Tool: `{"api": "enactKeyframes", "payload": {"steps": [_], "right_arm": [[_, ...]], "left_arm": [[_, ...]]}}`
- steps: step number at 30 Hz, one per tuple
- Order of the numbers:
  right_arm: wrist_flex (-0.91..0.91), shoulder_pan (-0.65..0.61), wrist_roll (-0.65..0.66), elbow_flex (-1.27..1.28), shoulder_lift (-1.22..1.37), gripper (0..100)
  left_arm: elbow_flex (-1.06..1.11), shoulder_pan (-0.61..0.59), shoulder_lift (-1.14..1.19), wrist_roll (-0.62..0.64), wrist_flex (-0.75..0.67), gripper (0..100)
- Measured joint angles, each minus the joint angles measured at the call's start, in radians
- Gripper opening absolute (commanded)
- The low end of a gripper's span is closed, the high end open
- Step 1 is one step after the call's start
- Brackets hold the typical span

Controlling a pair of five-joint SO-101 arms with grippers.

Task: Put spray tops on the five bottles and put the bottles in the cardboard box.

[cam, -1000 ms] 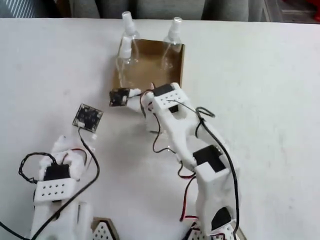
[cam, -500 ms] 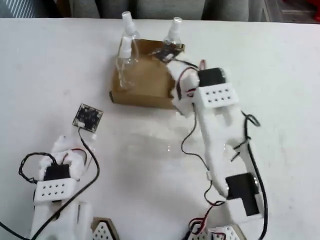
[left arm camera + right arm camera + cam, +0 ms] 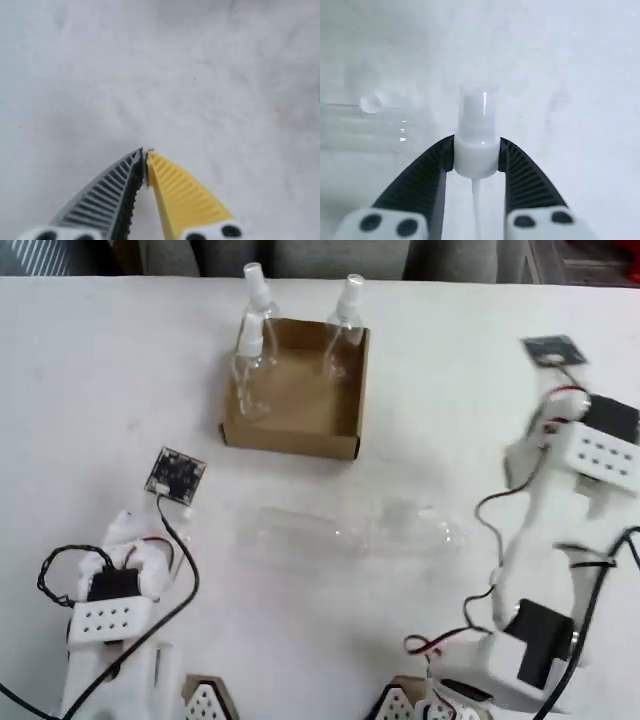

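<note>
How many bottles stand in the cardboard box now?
3, each capped. The far left bottle and the nearer left bottle stand along the left wall of the cardboard box; the far right bottle stands in its far right corner. None looks hidden.

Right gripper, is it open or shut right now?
Shut on a spray top: the right gripper's fingers press both sides of its white collar.

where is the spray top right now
In the right wrist view the spray top is clamped in the right pincer, with a clear bottle lying on the table nearby.
</note>
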Motion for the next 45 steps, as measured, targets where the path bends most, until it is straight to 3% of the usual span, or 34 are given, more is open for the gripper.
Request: {"api": "enactKeyframes", "payload": {"steps": [7, 16, 23, 28, 33, 39, 42, 45], "right_arm": [[-0.215, 0.219, 0.11, 0.118, 0.115, 4.6], [-0.245, 0.252, 0.158, 0.126, 0.19, 21.0], [-0.245, 0.252, 0.16, 0.126, 0.189, 20.1], [-0.245, 0.287, 0.161, 0.132, 0.153, 9.8], [-0.244, 0.399, 0.163, 0.132, 0.118, 3.3], [-0.244, 0.56, 0.229, 0.132, 0.117, 2.8], [-0.244, 0.578, 0.252, 0.132, 0.117, 3.2], [-0.244, 0.555, 0.245, 0.169, 0.115, 10.8]], "left_arm": [[0.0, 0.0, 0.0, 0.0, 0.0, 2], [0.0, 0.0, 0.0, 0.0, 0.0, 2], [0.0, 0.0, 0.0, 0.0, 0.0, 2], [0.0, 0.0, 0.0, 0.0, 0.0, 2], [0.0, 0.005, 0.0, 0.0, 0.0, 2], [-0.021, 0.138, 0.0, 0.06, 0.003, 2], [-0.118, 0.215, 0.0, 0.16, 0.083, 2], [-0.227, 0.296, 0.0, 0.235, 0.204, 2]]}}
